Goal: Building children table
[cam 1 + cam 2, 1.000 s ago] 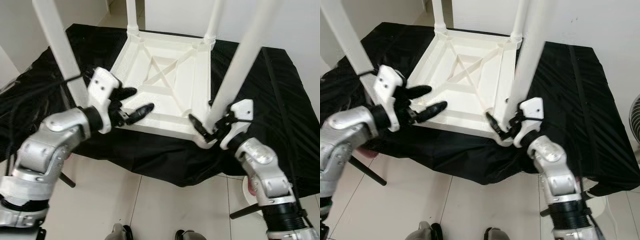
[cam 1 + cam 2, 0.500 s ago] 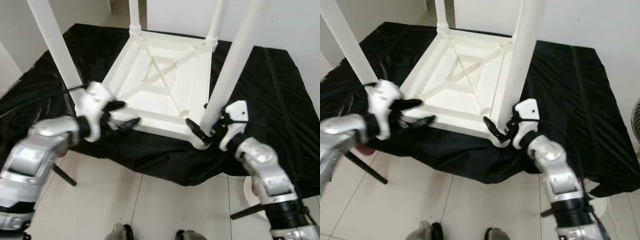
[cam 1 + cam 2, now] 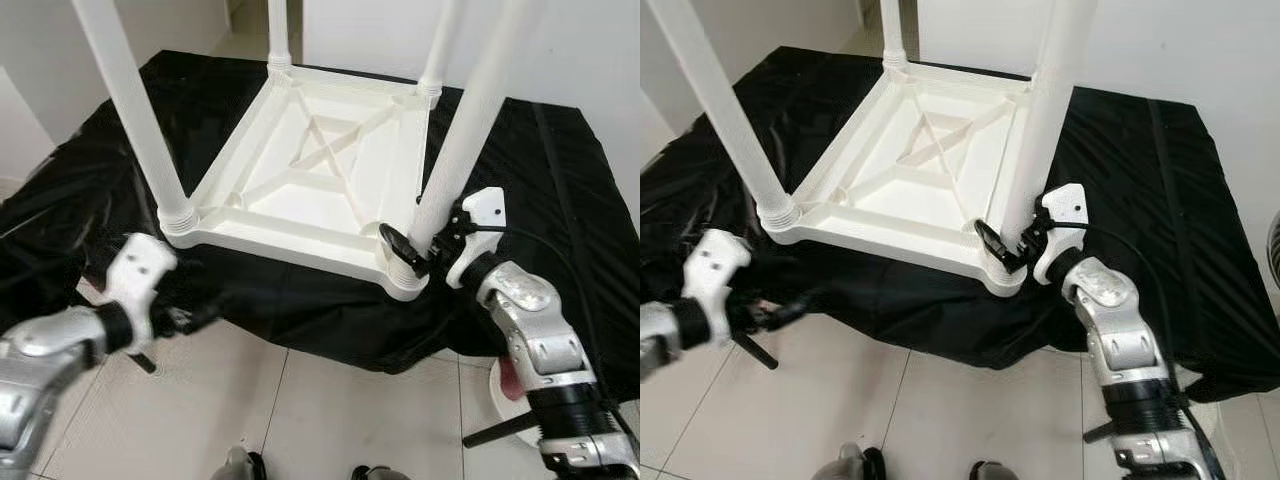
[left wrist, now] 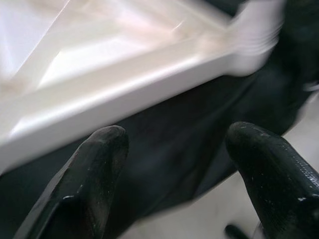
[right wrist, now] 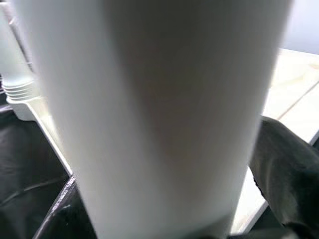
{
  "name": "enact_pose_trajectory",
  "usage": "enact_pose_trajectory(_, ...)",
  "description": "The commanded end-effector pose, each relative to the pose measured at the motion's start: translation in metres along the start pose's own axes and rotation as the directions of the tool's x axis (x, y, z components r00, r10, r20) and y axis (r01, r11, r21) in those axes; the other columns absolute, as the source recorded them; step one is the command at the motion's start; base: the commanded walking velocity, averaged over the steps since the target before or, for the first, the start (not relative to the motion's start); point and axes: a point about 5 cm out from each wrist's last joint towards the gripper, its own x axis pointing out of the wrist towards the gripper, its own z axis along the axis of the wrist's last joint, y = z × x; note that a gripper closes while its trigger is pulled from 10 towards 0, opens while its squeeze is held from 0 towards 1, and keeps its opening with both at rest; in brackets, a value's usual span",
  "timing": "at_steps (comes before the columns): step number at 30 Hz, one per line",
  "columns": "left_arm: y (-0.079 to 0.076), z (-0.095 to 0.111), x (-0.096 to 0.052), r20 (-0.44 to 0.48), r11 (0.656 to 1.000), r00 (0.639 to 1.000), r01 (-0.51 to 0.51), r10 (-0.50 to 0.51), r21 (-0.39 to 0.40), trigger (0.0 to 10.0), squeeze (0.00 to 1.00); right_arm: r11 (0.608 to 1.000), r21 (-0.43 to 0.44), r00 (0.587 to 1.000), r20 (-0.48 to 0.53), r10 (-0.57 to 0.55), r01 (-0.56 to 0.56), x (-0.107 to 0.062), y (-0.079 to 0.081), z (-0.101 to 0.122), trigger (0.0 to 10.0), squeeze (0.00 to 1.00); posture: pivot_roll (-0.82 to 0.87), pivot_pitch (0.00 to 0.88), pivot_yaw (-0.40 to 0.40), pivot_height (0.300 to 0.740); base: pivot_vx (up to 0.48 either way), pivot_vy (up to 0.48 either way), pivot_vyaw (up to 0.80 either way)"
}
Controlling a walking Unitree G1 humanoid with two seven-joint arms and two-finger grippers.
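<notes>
A white children's table [image 3: 310,180] lies upside down on a black cloth, its four legs pointing up. My right gripper [image 3: 420,245] is shut around the base of the near-right leg [image 3: 455,150]. One black finger [image 3: 990,240] shows in front of the leg, and in the right wrist view the leg [image 5: 159,114] sits between the fingers. My left gripper [image 3: 780,312] hangs low at the left, below the table's near edge and off the near-left leg [image 3: 135,120]. It stands open [image 4: 174,184] with nothing between its fingers, pointing at the table rim [image 4: 124,84].
The black cloth [image 3: 560,200] drapes over the support and down towards the tiled floor [image 3: 330,400]. A round white base with a red part [image 3: 505,385] and a black stand leg [image 3: 490,430] are on the floor at the right. White walls stand behind.
My left gripper has drawn back from the table's near edge, down and to the left, still open. The right gripper stays on the near-right leg. The camera has shifted slightly.
</notes>
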Motion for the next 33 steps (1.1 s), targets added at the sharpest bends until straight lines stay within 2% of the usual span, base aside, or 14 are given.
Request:
enact_pose_trajectory(1,-0.004,0.009,0.012,0.049,0.994,0.994,-0.102,0.101,0.026,10.0,0.00,0.998,0.004,0.998,0.004,0.064,-0.064,0.005,-0.001,0.003,10.0,0.00,-0.03,0.099,0.015,0.740,0.000,0.000,0.00)
enact_pose_trajectory(2,-0.004,0.009,0.012,0.049,0.994,0.994,-0.102,0.101,0.026,10.0,0.00,0.998,0.004,0.998,0.004,0.064,-0.064,0.005,-0.001,0.003,10.0,0.00,-0.03,0.099,0.015,0.740,0.000,0.000,0.00)
enact_pose_trajectory(3,-0.010,0.014,0.019,0.076,0.997,0.994,-0.080,0.078,0.021,10.0,0.00,0.992,0.018,0.992,-0.006,0.127,-0.127,0.004,-0.001,0.003,10.0,0.00,-0.03,0.096,0.016,0.740,0.000,0.000,0.00)
enact_pose_trajectory(6,-0.017,0.003,0.023,0.028,0.997,0.998,-0.056,0.054,0.044,10.0,0.00,0.979,-0.012,0.978,-0.042,0.204,-0.205,0.005,-0.006,0.001,10.0,0.00,-0.04,0.091,0.020,0.740,0.000,0.000,0.00)
enact_pose_trajectory(9,-0.018,-0.002,0.022,0.010,0.995,0.998,-0.070,0.070,0.072,10.0,0.00,0.981,-0.020,0.980,-0.041,0.193,-0.194,0.007,-0.010,0.001,10.0,0.00,-0.04,0.088,0.018,0.740,0.000,0.000,0.00)
enact_pose_trajectory(13,-0.020,0.015,0.036,0.121,0.992,0.985,-0.127,0.126,0.002,10.0,0.00,0.986,-0.023,0.986,-0.018,0.163,-0.163,0.013,-0.011,0.003,10.0,0.00,-0.03,0.098,0.019,0.740,0.000,0.000,0.00)
enact_pose_trajectory(18,-0.020,0.025,0.041,0.159,0.990,0.977,-0.140,0.139,-0.003,10.0,0.00,0.994,-0.022,0.994,-0.002,0.109,-0.109,0.017,-0.015,0.004,10.0,0.00,-0.03,0.103,0.025,0.740,0.000,0.000,0.00)
enact_pose_trajectory(20,-0.024,0.031,0.043,0.181,0.993,0.977,-0.117,0.114,0.001,10.0,0.00,0.995,-0.003,0.994,0.012,0.104,-0.104,0.020,-0.017,0.006,10.0,0.00,-0.03,0.105,0.027,0.740,0.000,0.000,0.00)
enact_pose_trajectory(21,-0.028,0.036,0.045,0.191,0.995,0.977,-0.097,0.093,0.013,10.0,0.00,0.986,0.010,0.986,0.009,0.166,-0.166,0.020,-0.017,0.007,10.0,0.00,-0.03,0.108,0.032,0.740,0.000,0.000,0.00)
enact_pose_trajectory(24,-0.031,0.039,0.046,0.195,0.996,0.978,-0.084,0.079,0.019,10.0,0.00,0.974,0.022,0.974,0.004,0.225,-0.225,0.019,-0.016,0.007,10.0,0.00,-0.03,0.108,0.032,0.740,0.000,0.000,0.00)
enact_pose_trajectory(25,-0.033,0.039,0.047,0.192,0.997,0.979,-0.076,0.070,0.027,10.0,0.00,0.945,0.029,0.944,-0.043,0.327,-0.325,0.016,-0.014,0.001,10.0,0.00,-0.03,0.116,0.037,0.740,0.000,0.000,0.00)
enact_pose_trajectory(27,-0.035,0.038,0.049,0.188,0.997,0.980,-0.069,0.062,0.034,10.0,0.00,0.903,0.058,0.897,-0.103,0.430,-0.426,0.014,-0.012,-0.010,10.0,0.00,-0.03,0.116,0.037,0.740,0.000,0.000,0.00)
enact_pose_trajectory(28,-0.035,0.037,0.049,0.187,0.997,0.981,-0.065,0.058,0.035,10.0,0.00,0.892,0.068,0.885,-0.113,0.451,-0.446,0.015,-0.012,-0.012,10.0,0.00,-0.03,0.116,0.037,0.740,0.000,0.000,0.00)
enact_pose_trajectory(33,-0.036,0.038,0.052,0.185,0.997,0.981,-0.068,0.061,0.031,10.0,0.00,0.896,0.128,0.893,-0.107,0.438,-0.424,0.023,-0.014,-0.016,10.0,0.00,-0.02,0.125,0.032,0.740,0.000,0.000,0.00)
